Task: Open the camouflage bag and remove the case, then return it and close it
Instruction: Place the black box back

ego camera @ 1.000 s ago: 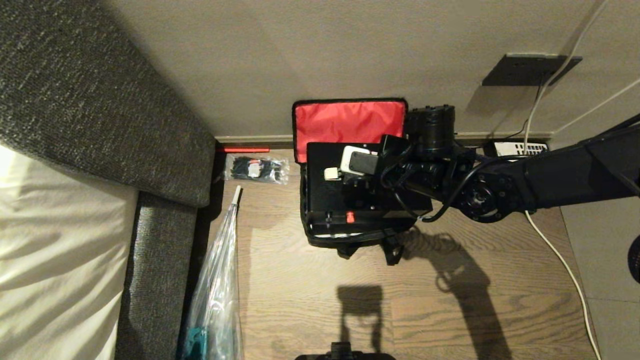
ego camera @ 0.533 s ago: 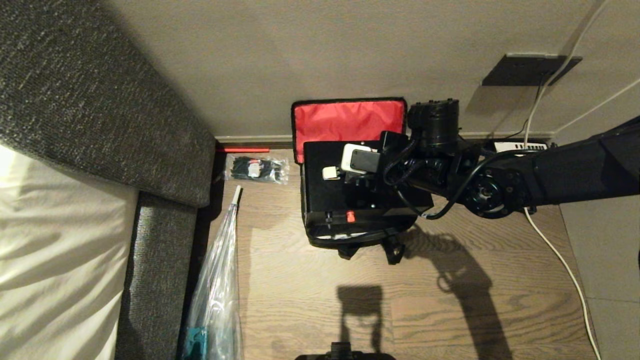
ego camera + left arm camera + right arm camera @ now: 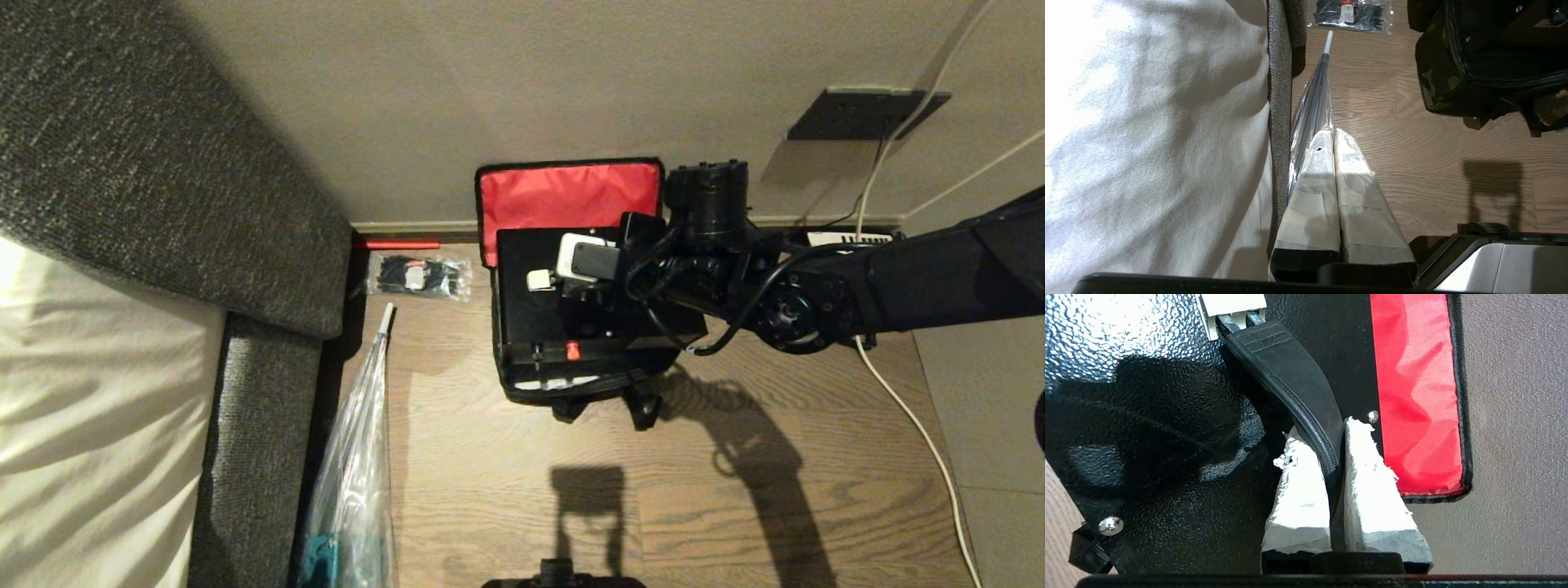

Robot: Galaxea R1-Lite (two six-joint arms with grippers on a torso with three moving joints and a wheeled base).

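Observation:
The camouflage bag (image 3: 571, 390) stands open on the wood floor against the wall, its red-lined lid (image 3: 567, 198) leaning back on the wall. The black case (image 3: 531, 314) sits in the bag's mouth, its top face level and a red dot on its near edge. My right gripper (image 3: 1327, 435) reaches in from the right, shut on the case's black handle (image 3: 1290, 375), beside the red lining (image 3: 1412, 396). In the head view its fingers are hidden under the wrist. My left gripper (image 3: 1333, 134) hangs parked and shut, holding nothing, over the floor left of the bag (image 3: 1445, 81).
A grey sofa (image 3: 163, 163) with a white cushion fills the left. A clear folded umbrella (image 3: 359, 457) and a packet of black ties (image 3: 418, 276) lie between it and the bag. A white cable (image 3: 914, 425) and power strip (image 3: 849, 239) lie at the right.
The right arm holding the case has edged very slightly toward the wall; its grip on the handle is the same. The left arm has not moved.

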